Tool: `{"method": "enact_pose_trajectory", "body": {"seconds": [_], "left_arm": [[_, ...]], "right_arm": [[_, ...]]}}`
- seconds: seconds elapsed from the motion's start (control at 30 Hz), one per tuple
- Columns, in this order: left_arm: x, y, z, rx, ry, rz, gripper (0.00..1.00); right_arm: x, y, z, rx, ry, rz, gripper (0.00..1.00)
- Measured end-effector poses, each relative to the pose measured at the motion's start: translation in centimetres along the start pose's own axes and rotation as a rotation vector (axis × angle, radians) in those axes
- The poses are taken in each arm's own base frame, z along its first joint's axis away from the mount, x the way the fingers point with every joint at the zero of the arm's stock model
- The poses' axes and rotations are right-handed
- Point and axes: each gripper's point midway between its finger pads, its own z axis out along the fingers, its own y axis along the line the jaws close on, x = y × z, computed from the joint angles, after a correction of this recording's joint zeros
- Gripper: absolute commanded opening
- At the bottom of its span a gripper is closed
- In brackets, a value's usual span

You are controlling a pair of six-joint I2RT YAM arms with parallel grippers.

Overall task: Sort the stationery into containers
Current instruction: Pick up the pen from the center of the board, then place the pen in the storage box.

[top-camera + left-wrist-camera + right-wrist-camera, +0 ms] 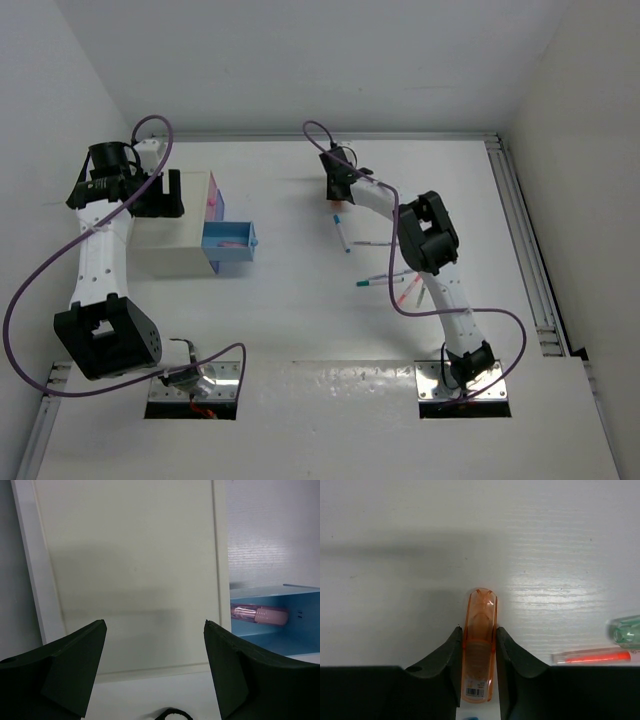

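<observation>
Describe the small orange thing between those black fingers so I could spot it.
On the white table, find the right arm's black gripper at the far middle. Between its fingers lies a short, chunky, translucent orange plastic piece with a rounded tip. Colour sets it apart: beside it lie a thin red pen and a green translucent piece.

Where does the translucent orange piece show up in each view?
Top external: the orange piece is upper middle, at the tip of the right tool.
Left wrist: not in it.
Right wrist: bottom centre, pinched by the right tool.
Shared landmark: the right tool, seen in the top and right wrist views.
</observation>
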Motion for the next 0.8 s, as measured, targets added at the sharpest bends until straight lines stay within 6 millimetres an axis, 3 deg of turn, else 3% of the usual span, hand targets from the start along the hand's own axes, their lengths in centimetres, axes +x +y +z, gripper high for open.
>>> {"method": "enact_pose_trajectory", "body": {"seconds": [0.2,0.37,0.47,0.67,0.73,0.8], "left_arm": [[0.0,0.0,0.0,0.001,-0.001,0.000,0.85],[-0.1,-0.3,0.0,0.019,-0.006,0.000,0.85],[-0.2,-0.6,-0.1,0.036,-0.013,0.000,0.85],[-0.6,-1.2,-0.7,0.061,-0.040,0.004,0.85],[-0.8,-1.4,-1.1,0.067,-0.053,0.001,0.85],[-1.1,-1.8,-1.4,0.079,-0.067,-0.002,0.85]], "right_arm": [[0.0,0.4,-0.8,-0.051,0.005,-0.079,0.00],[-2.5,2.5,-3.6,-0.182,-0.041,-0.135,0.00],[-5.0,4.8,-8.0,-0.352,-0.096,-0.165,0.00],[-9.9,10.9,-20.6,-0.773,-0.301,-0.242,0.00],[-10.3,13.4,-24.4,-0.902,-0.355,-0.286,0.00],[-9.5,16.1,-27.2,-1.013,-0.384,-0.344,0.00]]}}
